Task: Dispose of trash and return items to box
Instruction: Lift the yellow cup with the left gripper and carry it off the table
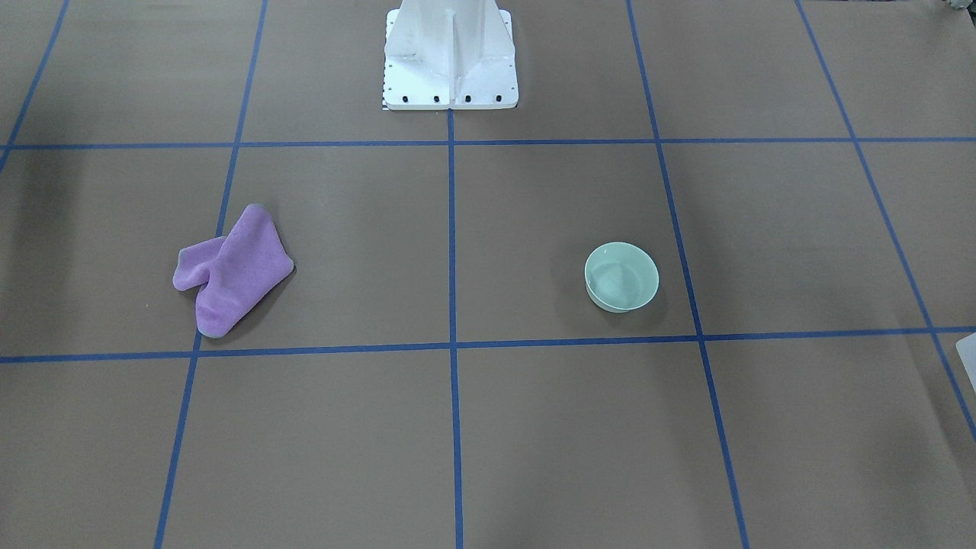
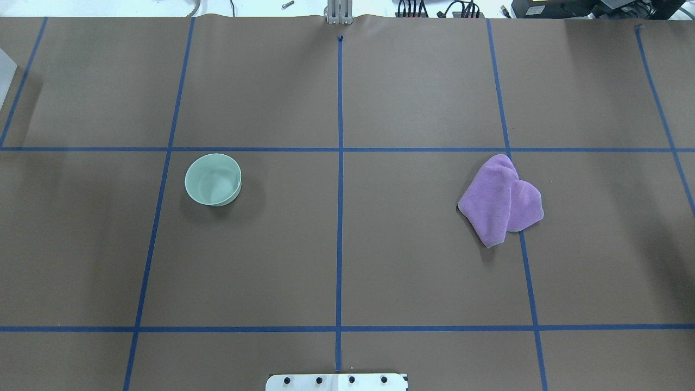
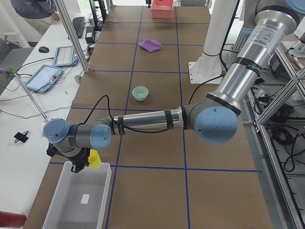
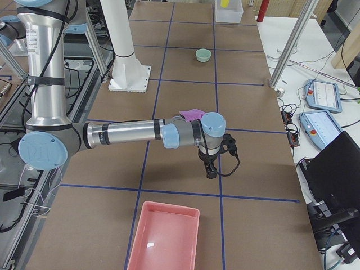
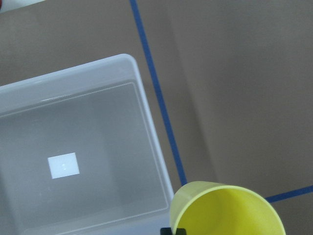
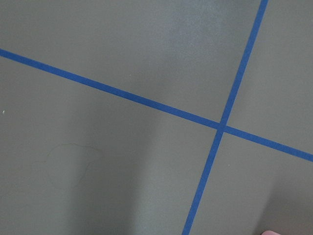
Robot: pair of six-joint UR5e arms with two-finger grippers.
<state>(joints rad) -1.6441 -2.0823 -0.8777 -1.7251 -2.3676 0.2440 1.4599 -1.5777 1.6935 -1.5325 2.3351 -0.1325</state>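
My left gripper (image 3: 81,163) is shut on the yellow cup (image 3: 95,159). It holds the cup tilted, well above the table, at the rim of the translucent box (image 3: 78,200). In the left wrist view the cup (image 5: 226,211) hangs beside the box's corner (image 5: 132,63), and the box is empty apart from a white label. The mint-green bowl (image 2: 213,179) stands upright and empty on the left half of the table (image 1: 621,276). My right gripper (image 4: 211,169) hovers over bare table next to the purple cloth (image 4: 191,114); I cannot tell whether it is open or shut.
The purple cloth (image 2: 502,200) lies crumpled on the right half of the table. A pink tray (image 4: 164,239) stands at the table's right end. The white robot base (image 1: 450,57) is bolted at mid-table. Only a corner of the box (image 1: 967,351) shows in the front view.
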